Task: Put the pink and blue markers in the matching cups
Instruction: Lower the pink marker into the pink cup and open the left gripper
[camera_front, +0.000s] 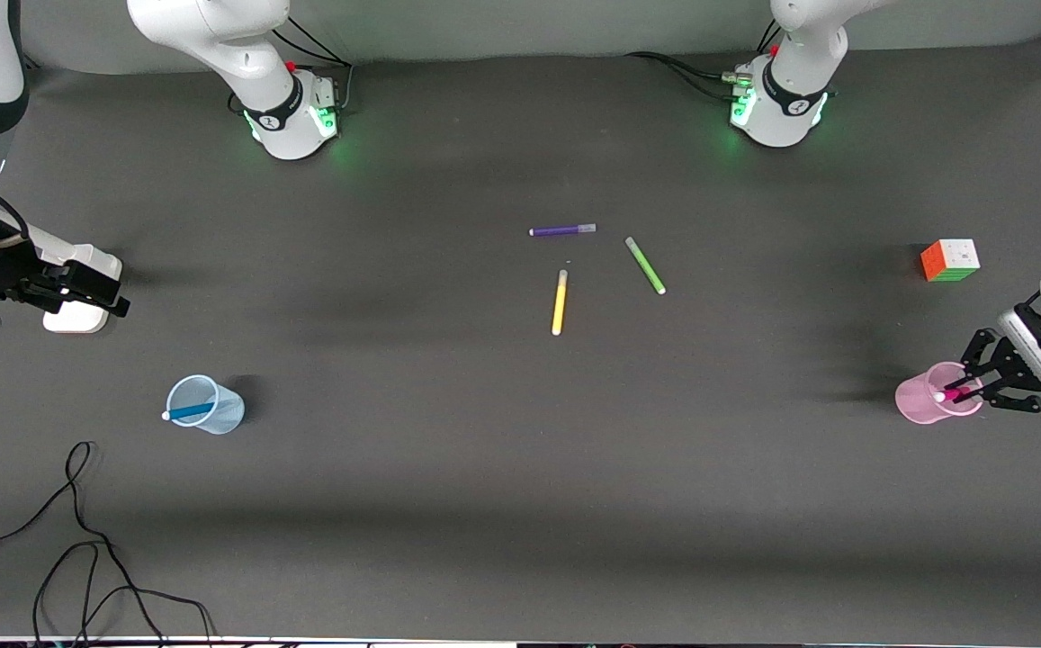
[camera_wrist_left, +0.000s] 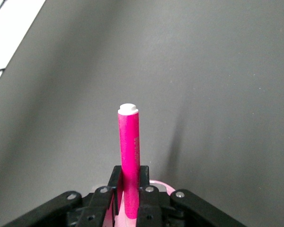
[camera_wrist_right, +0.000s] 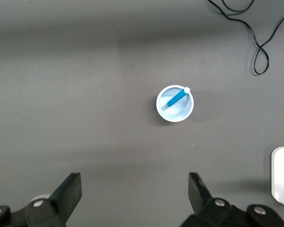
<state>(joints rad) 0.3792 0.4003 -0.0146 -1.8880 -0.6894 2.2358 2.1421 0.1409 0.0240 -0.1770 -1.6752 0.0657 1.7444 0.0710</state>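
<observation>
The pink cup [camera_front: 918, 407] stands at the left arm's end of the table. My left gripper [camera_front: 965, 389] is over its rim, shut on the pink marker [camera_front: 950, 394], which stands upright with its lower end inside the cup. In the left wrist view the pink marker [camera_wrist_left: 128, 156] rises between my fingers [camera_wrist_left: 144, 176], with the cup's rim [camera_wrist_left: 163, 183] just below. The blue marker [camera_front: 189, 411] leans inside the blue cup [camera_front: 219, 416] at the right arm's end. My right gripper [camera_front: 97, 297] hangs open and empty above the table; its wrist view shows the blue cup [camera_wrist_right: 174, 113] and blue marker [camera_wrist_right: 176, 98] from above.
A purple pen [camera_front: 562, 230], a green pen [camera_front: 645, 265] and a yellow pen [camera_front: 560, 302] lie at the table's middle. A colour cube [camera_front: 950, 260] sits farther from the front camera than the pink cup. A black cable [camera_front: 79, 540] lies near the front edge.
</observation>
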